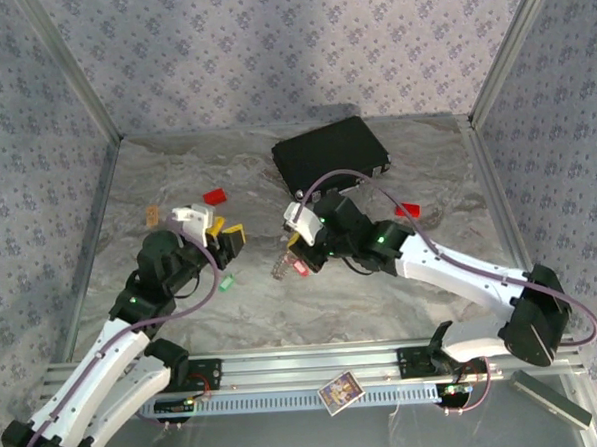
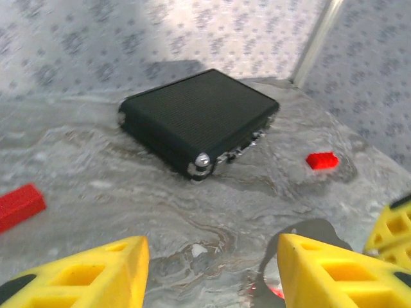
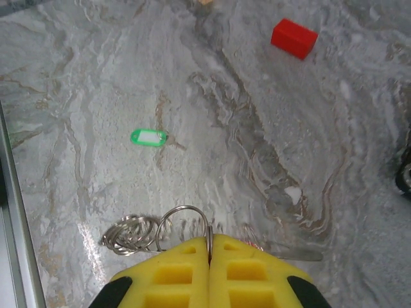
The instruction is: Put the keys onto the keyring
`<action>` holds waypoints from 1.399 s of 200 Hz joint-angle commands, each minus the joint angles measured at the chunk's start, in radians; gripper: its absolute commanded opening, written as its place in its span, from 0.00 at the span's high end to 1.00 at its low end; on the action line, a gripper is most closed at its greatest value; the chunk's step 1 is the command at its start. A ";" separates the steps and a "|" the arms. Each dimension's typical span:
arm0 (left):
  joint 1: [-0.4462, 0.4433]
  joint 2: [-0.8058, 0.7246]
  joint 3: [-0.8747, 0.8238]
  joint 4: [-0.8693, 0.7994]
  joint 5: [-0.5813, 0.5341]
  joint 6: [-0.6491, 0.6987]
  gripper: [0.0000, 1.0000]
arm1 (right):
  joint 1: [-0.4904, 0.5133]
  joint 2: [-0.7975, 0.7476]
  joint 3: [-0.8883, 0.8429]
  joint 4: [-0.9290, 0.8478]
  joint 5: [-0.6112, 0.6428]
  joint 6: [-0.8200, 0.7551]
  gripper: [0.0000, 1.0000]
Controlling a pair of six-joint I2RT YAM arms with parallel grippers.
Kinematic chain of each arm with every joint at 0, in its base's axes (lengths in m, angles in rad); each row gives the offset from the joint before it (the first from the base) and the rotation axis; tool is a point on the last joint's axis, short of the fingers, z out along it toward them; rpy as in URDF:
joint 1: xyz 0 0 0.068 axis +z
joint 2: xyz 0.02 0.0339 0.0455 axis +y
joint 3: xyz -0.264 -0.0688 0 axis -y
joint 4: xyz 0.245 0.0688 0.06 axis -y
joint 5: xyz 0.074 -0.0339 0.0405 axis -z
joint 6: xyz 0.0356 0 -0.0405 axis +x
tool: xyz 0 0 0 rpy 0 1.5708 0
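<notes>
Since the green key [image 3: 149, 137] lies flat and loose on the grey marbled table [image 3: 308, 160], well apart from the keyring [image 3: 138, 232], the task is not finished: at least that key is unthreaded. The right gripper [image 3: 209, 240] has its yellow fingers pressed together, pinching the wire of the keyring's front loop at the seam. The other coils of the ring hang in the air just left of the fingers.

In the top view the red key [image 1: 301, 268] sits right beside the ring, under the right gripper's tip. The right wrist view gives only a pinkish sliver there, so I can't tell whether it is already on the ring or just lying below it.

The left gripper [image 2: 209, 273] has its fingers apart with nothing between them. In the top view it hangs left of the ring, with the green key on the table just on its near side.

A black case [image 2: 199, 119] sits at the far side, and a red block [image 3: 294, 37] lies loose on the table; neither matters to the task.

Judgement: early to middle. The ring is secured by the right arm and one key at best is on it. What is left is to pick up the green key with the free left gripper and work it onto the held loop, and likewise the red key if it is not on.
</notes>
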 commanded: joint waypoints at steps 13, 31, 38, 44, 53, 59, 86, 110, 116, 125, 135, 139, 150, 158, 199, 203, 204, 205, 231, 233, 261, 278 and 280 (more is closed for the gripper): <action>0.004 0.041 0.019 0.062 0.173 0.171 0.48 | -0.019 -0.063 -0.039 0.086 -0.080 -0.096 1.00; 0.002 0.056 0.022 0.062 0.229 0.221 0.52 | -0.025 -0.078 -0.048 0.075 -0.116 -0.135 1.00; 0.001 0.060 0.027 0.057 0.249 0.247 0.53 | -0.027 -0.083 -0.050 0.069 -0.125 -0.150 1.00; 0.001 0.064 0.031 0.053 0.263 0.271 0.55 | -0.028 -0.087 -0.050 0.061 -0.133 -0.164 1.00; -0.003 0.071 0.041 0.038 0.277 0.306 0.57 | -0.031 -0.091 -0.049 0.050 -0.139 -0.182 1.00; -0.006 0.076 0.049 0.029 0.286 0.324 0.58 | -0.033 -0.094 -0.047 0.042 -0.141 -0.192 1.00; -0.027 0.123 0.090 -0.047 0.369 0.387 0.58 | -0.041 -0.102 -0.045 0.037 -0.141 -0.212 1.00; -0.049 0.182 0.114 -0.104 0.497 0.361 0.54 | -0.044 -0.107 -0.051 0.047 -0.143 -0.214 1.00; -0.052 0.196 0.114 -0.102 0.514 0.337 0.53 | -0.044 -0.109 -0.052 0.049 -0.148 -0.218 1.00; -0.052 0.213 0.111 -0.093 0.519 0.285 0.52 | -0.045 -0.113 -0.057 0.050 -0.159 -0.225 1.00; -0.046 0.230 0.105 -0.066 0.515 0.217 0.51 | -0.044 -0.118 -0.063 0.052 -0.166 -0.237 1.00; -0.042 0.235 0.101 -0.050 0.519 0.186 0.51 | -0.044 -0.120 -0.065 0.053 -0.167 -0.241 1.00; -0.024 0.249 0.078 0.012 0.566 0.100 0.51 | -0.044 -0.126 -0.074 0.052 -0.165 -0.255 1.00; -0.011 0.255 0.058 0.069 0.615 0.040 0.51 | -0.044 -0.129 -0.078 0.053 -0.165 -0.263 1.00; -0.007 0.319 0.014 0.210 0.753 -0.170 0.48 | -0.042 -0.139 -0.090 0.055 -0.176 -0.286 1.00; -0.008 0.327 0.015 0.206 0.755 -0.179 0.48 | -0.042 -0.139 -0.091 0.056 -0.177 -0.287 1.00; -0.008 0.328 0.015 0.206 0.755 -0.181 0.48 | -0.041 -0.139 -0.091 0.057 -0.177 -0.286 1.00; -0.008 0.330 0.015 0.205 0.755 -0.183 0.48 | -0.041 -0.139 -0.091 0.057 -0.178 -0.287 1.00; -0.010 0.359 -0.014 0.316 0.755 -0.319 0.50 | -0.038 -0.142 -0.095 0.073 -0.175 -0.286 1.00; -0.011 0.362 -0.017 0.325 0.756 -0.332 0.50 | -0.037 -0.142 -0.096 0.073 -0.176 -0.287 1.00; -0.031 0.388 -0.016 0.324 0.750 -0.363 0.52 | -0.031 -0.142 -0.099 0.092 -0.174 -0.285 1.00; -0.043 0.398 -0.021 0.328 0.744 -0.373 0.54 | -0.030 -0.142 -0.098 0.098 -0.180 -0.285 1.00; -0.045 0.399 -0.021 0.327 0.743 -0.373 0.54 | -0.030 -0.142 -0.098 0.099 -0.180 -0.286 1.00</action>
